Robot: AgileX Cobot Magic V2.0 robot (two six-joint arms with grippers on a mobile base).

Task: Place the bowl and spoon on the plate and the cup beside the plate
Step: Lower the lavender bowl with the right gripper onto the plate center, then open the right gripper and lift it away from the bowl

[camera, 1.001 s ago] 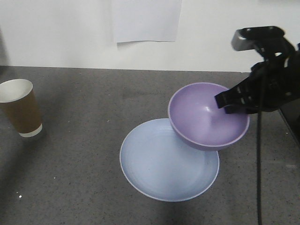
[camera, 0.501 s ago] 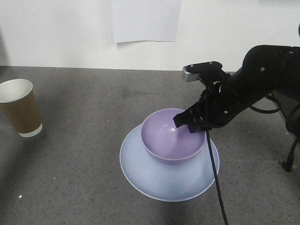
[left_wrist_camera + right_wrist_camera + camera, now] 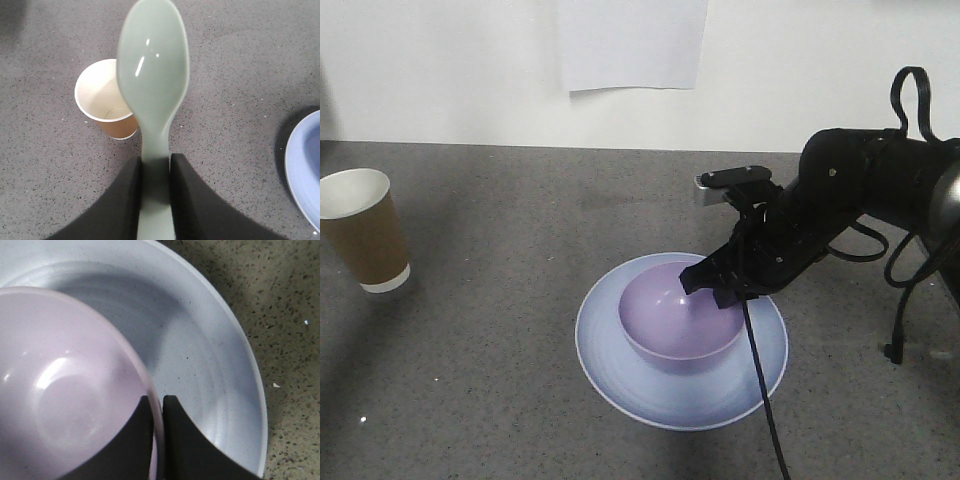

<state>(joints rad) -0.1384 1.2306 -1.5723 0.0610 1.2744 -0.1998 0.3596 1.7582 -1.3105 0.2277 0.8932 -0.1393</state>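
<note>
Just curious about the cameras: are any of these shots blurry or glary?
Left wrist view: the spoon looms close, slightly soft, with white glints on its scoop. Right wrist view: the bowl is hazy, with pale highlights. Front view: evenly lit, slightly grainy.

bowl (image 3: 680, 320) on plate (image 3: 620, 372), cup (image 3: 365, 240) apart, spoon (image 3: 152, 65) held

The bowl (image 3: 675, 325) is taking up the middle of the plate (image 3: 610, 375), leaving only a ring of bare plate around it. The right gripper (image 3: 712, 285) is pinching the bowl's right rim, so its arm and the hanging cable (image 3: 765, 400) are blocking the right and front-right approach. Open table (image 3: 500, 300) is stretching from the plate's left edge to the cup (image 3: 362, 232). The left gripper (image 3: 155, 160) is holding the spoon (image 3: 152, 75) above the table near the cup.
</note>
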